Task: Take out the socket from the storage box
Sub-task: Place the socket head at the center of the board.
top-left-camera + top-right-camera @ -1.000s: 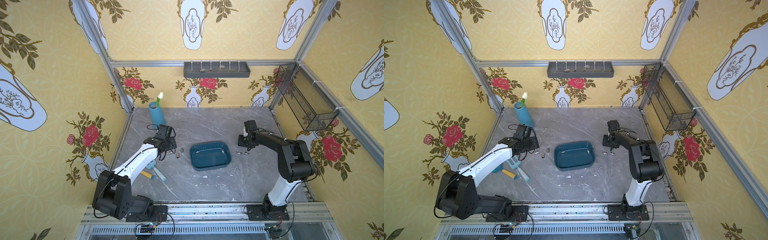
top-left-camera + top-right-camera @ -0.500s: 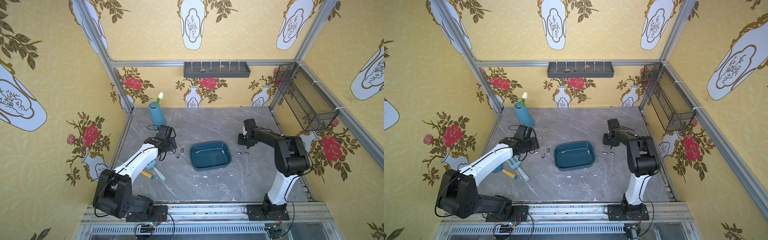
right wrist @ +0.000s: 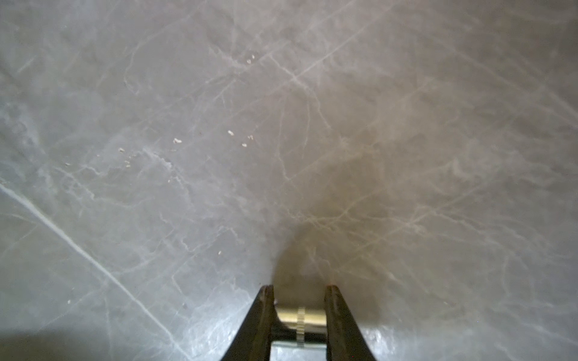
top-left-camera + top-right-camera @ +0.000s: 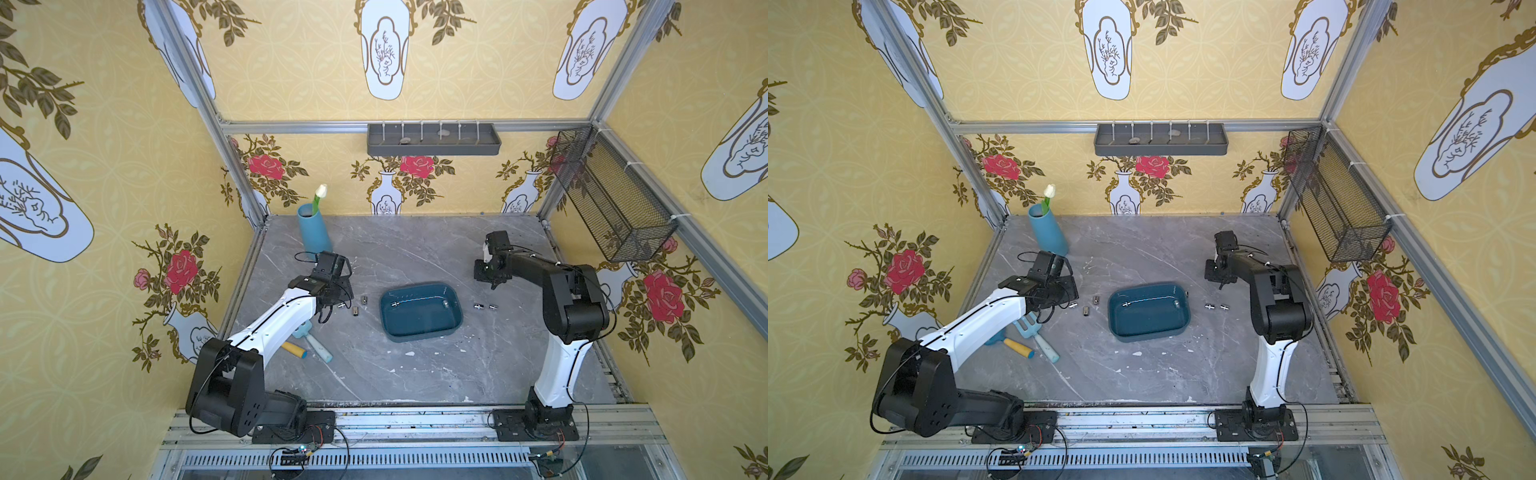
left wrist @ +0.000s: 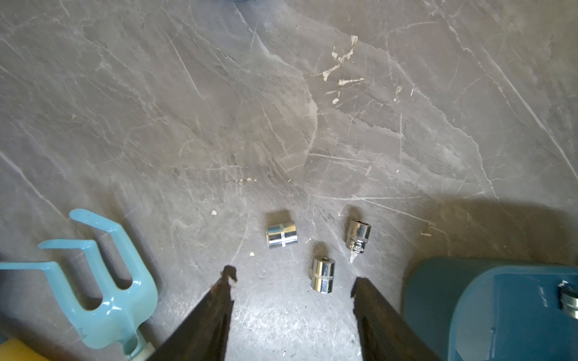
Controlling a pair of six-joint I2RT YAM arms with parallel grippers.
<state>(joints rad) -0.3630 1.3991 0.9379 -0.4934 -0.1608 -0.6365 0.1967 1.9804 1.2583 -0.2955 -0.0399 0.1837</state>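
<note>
- Two robot arms are mounted at the near edge of one grey marble tabletop (image 4: 415,382): a left arm (image 4: 286,318) and a right arm (image 4: 569,307)
- One storage box (image 4: 415,322), a shallow dark teal tub, sits in the middle of the tabletop between the arms and shows in both top views
- Two small silvery pieces lie in the box: a boxed socket (image 4: 446,303) close to its right end wall, and another socket near its left end
- Three loose sockets (image 5: 323,274) lie on the tabletop just left of the box, near each other but apart
- Two more sockets, the right pair (image 4: 478,306), lie side by side just right of the box
- The right jaws are clamped on one held socket (image 3: 300,318), gripping it by its two ends over bare tabletop, beyond the box's right end and well apart from it
- The left jaws stand apart with nothing between them, near the three loose sockets
- One blue vase (image 4: 314,235) at the back left holds one white tulip (image 4: 321,190)
- One long grey tray (image 4: 434,148) on the back wall has several compartments; two hold a small pebble-like lump each
- One black wire basket (image 4: 615,208) hangs on the right wall
- One pale blue garden fork (image 5: 93,281) and one yellow-handled tool (image 4: 295,350) lie beside the left arm
</note>
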